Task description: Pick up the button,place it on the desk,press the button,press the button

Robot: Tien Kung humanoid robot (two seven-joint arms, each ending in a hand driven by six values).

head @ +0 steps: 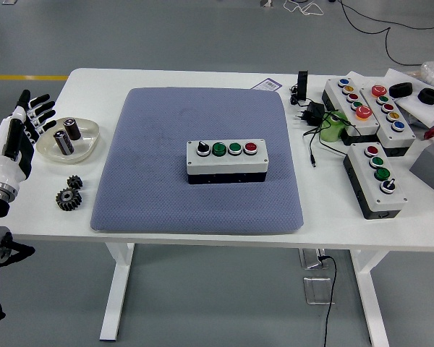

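Note:
A white button box (227,160) with a black selector knob, two green buttons and a red button sits in the middle of the blue-grey mat (199,116). My left hand (22,124) is at the picture's far left edge, beside the table's left end and far from the box. Its fingers (35,113) are spread and hold nothing. My right hand is out of sight.
A clear dish (68,139) with two cylinders and two black gears (70,194) lie left of the mat. Several more button boxes (376,176), a black plug with cable (309,114) and a green item (333,126) crowd the table's right side.

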